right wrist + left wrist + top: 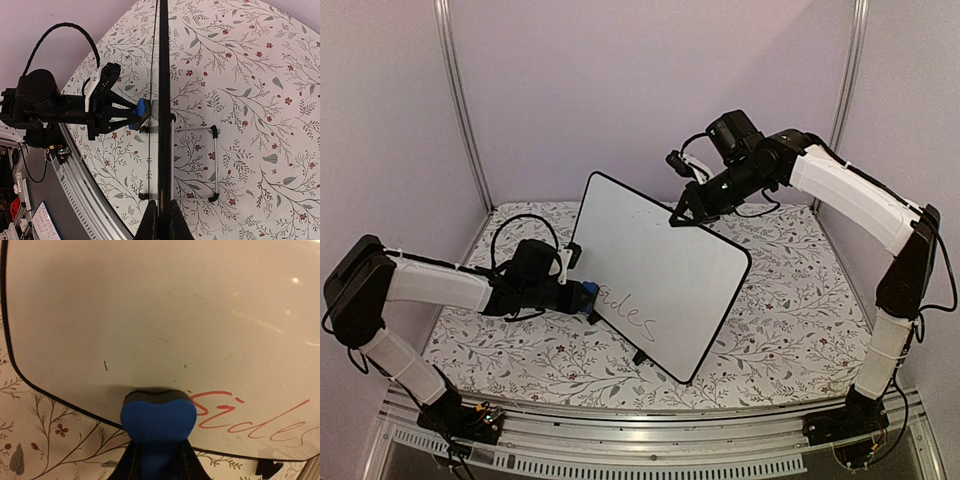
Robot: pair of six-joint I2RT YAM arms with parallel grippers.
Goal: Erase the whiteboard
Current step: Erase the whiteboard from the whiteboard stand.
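Whiteboard [660, 280] stands propped, tilted, mid-worktop [790, 300] (handwriting near lower edge). Left tool [582, 293] clamped on blue eraser [157, 415], pressed against board face. Right tool [682, 214] pinched tight on board's top rim.

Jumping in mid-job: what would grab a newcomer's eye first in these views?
The big whiteboard stands tilted mid-table on the floral cloth, its top edge pinched by the right hand. At its lower left in the top view, the left hand presses a blue eraser against the board's face, right beside the cursive handwriting along the bottom edge.
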